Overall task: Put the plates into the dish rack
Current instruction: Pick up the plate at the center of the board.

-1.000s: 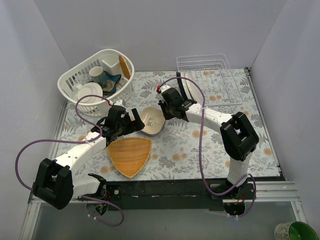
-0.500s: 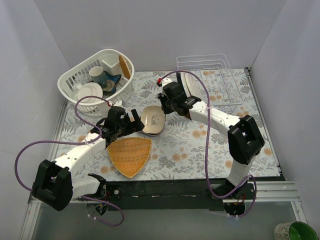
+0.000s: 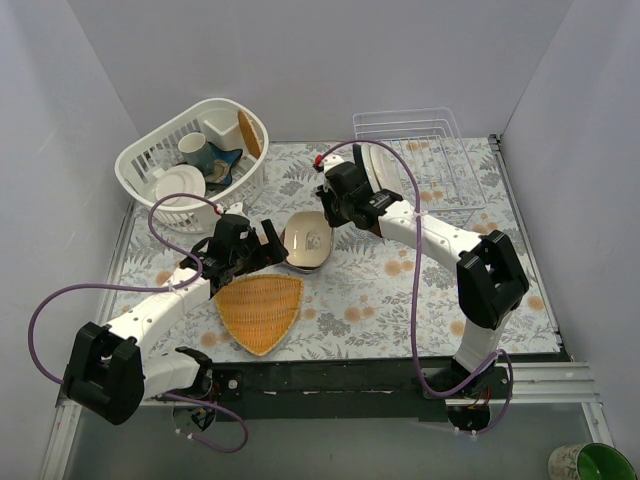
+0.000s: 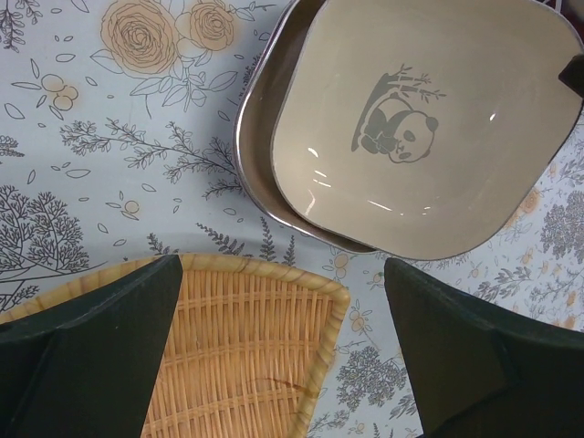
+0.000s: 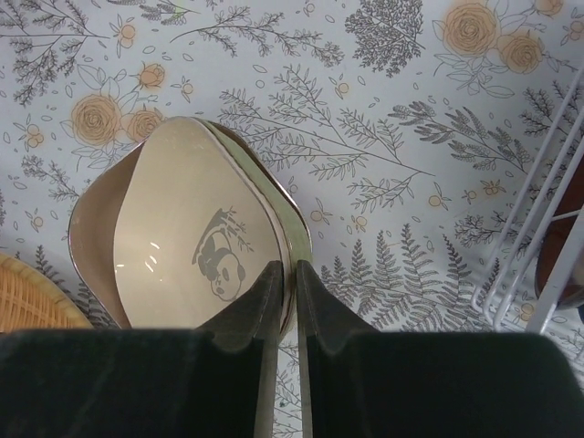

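Pinching the rim of the cream rounded-square dish with a panda print (image 5: 182,228), the right gripper (image 5: 290,266) has its fingers almost together, one inside the dish and one outside. That dish is held tilted, lifted above other dishes of the same shape (image 4: 260,146) on the floral tablecloth (image 3: 400,290), well short of the white wire dish rack (image 3: 430,140), where a white round plate (image 3: 383,172) stands on edge. The left gripper (image 4: 283,266) is spread wide and holds nothing, hovering over the edge of the orange woven triangular tray (image 4: 246,356) just beside the stack.
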Available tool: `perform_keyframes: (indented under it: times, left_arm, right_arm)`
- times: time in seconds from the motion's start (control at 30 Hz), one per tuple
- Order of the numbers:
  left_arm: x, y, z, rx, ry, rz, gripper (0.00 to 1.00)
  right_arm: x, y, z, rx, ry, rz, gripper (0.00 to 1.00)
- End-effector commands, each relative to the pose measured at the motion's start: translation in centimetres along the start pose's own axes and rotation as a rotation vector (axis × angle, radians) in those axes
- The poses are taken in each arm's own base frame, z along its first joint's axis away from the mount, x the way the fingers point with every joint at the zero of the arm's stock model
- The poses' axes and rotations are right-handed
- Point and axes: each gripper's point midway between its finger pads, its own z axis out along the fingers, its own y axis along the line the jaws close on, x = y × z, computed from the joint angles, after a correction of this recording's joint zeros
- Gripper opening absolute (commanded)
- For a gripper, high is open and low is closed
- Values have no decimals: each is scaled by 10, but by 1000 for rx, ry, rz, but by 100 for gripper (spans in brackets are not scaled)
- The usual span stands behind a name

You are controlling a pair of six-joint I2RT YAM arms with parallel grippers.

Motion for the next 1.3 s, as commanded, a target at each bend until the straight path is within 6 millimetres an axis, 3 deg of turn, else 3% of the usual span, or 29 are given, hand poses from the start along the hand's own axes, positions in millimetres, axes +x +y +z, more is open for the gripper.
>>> perform_keyframes:
  times: [0.0, 0.53, 0.8, 1.0, 1.27]
  left_arm:
    - [-6, -3, -5, 20, -28, -5, 93]
    - [2, -6, 1, 46, 3, -14, 93]
    - [6, -6, 5, 54, 12, -20, 93]
    - [14, -2, 8, 56, 30, -31, 92]
    - [19, -4, 9, 79, 39, -50, 74]
  right_arm:
    - [-41, -2, -18, 28, -97, -15, 17]
    - [-24, -8, -17, 55, -48, -11, 9]
    - [1, -1, -12, 13, -2, 30, 1]
    - [18, 2, -6, -3, 40, 52, 1]
    - [25, 6, -7, -18, 51, 104, 1]
